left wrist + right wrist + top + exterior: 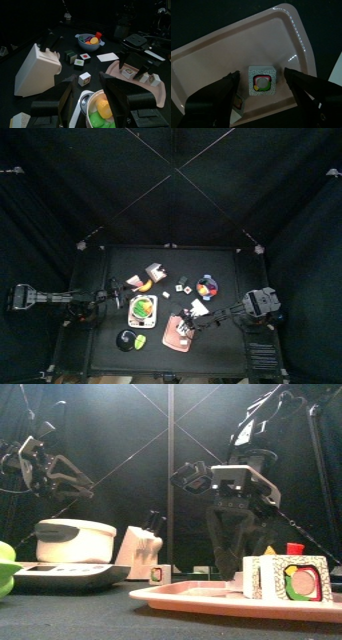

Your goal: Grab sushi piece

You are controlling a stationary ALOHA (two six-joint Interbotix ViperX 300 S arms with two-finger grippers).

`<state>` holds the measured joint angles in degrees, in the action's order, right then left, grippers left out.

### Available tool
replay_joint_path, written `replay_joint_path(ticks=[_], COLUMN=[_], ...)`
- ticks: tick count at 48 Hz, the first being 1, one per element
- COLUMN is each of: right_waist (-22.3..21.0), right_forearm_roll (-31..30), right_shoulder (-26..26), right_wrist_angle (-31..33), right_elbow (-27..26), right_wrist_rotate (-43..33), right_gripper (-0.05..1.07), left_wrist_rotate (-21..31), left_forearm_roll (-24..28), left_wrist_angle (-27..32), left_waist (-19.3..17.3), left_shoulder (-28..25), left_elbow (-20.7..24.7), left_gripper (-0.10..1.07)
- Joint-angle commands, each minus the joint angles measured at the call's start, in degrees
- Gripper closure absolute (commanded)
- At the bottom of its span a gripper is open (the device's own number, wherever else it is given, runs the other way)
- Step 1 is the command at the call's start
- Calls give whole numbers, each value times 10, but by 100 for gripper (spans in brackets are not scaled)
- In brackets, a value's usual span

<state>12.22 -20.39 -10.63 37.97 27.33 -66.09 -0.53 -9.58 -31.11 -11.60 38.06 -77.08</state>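
My right claw hangs wide open and empty around the sushi piece standing on the pink tray — nothing grabbed yet, only the squeeze remains.

One pink tray. One cream knife block. One blue bowl of fruit, and one second bowl of yellow and green food. One white card. At least four sushi pieces loose on the counter. On the tray at least three more; exact number hard to tell.
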Motion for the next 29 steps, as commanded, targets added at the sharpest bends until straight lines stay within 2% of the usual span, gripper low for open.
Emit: replay_joint_path(ticks=[1,6,19,29], right_waist=[-1,-1,-1,-1], right_forearm_roll=[2,3,-3,-17], right_shoulder=[10,10,16,29], right_wrist_angle=[-4,-5,-2,14], right_elbow=[-3,0,-4,-12], right_wrist_rotate=[0,0,0,-1], right_gripper=[5,10,33,39], left_wrist_rotate=[-1,-1,0,-1], left_forearm_roll=[0,0,0,0], left_wrist_angle=[-3,-4,-4,-4], left_waist=[-1,0,0,-1], left_shoulder=[0,0,0,0], left_elbow=[6,6,6,6], left_gripper=[17,17,17,17])
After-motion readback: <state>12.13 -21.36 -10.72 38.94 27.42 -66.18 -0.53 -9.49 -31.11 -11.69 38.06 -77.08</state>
